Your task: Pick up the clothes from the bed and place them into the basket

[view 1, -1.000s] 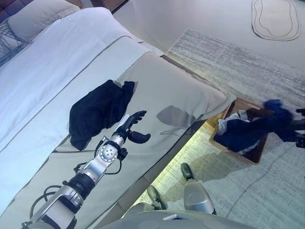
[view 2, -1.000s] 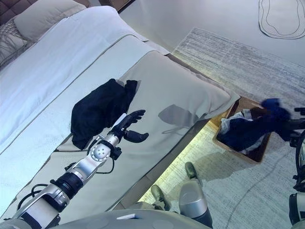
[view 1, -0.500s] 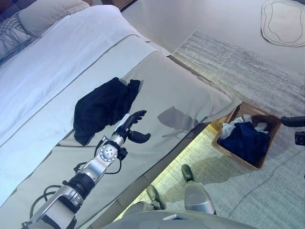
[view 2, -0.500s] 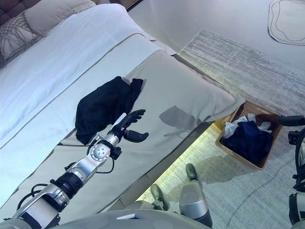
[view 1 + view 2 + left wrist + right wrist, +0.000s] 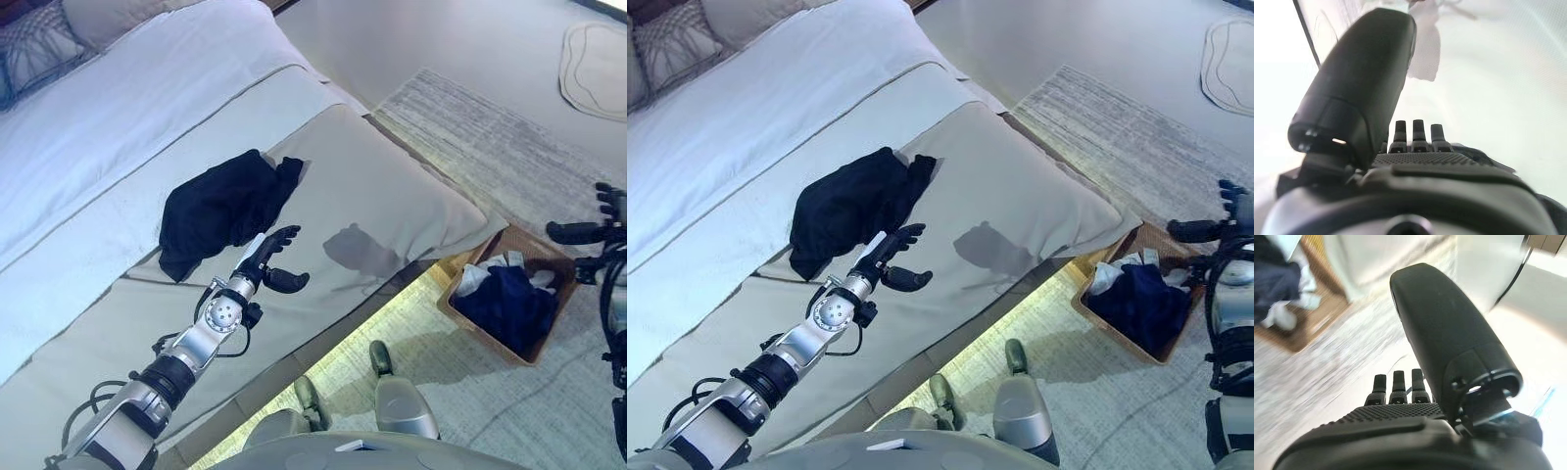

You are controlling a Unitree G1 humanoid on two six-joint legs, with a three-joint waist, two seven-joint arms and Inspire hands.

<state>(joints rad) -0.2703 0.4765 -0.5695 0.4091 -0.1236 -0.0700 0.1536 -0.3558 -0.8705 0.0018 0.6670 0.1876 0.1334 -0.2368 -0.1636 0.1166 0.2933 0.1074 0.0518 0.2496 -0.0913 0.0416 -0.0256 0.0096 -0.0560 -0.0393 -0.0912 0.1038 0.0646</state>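
A dark navy garment (image 5: 225,208) lay crumpled in a loose heap on the bed (image 5: 392,196), across the edge between the beige cover and the white sheet. The brown rectangular basket (image 5: 460,318) stood on the floor rug just beside the bed's corner, upright, holding another dark blue garment (image 5: 505,304) with white cloth (image 5: 474,277) at one end.

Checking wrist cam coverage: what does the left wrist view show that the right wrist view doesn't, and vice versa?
Only the left wrist view: the left hand with straight fingers over the pale bed cover, a dark garment edge just past them.

Only the right wrist view: the right hand, the grey rug, and the basket corner holding dark and white clothes.

Both: an open hand holding nothing.
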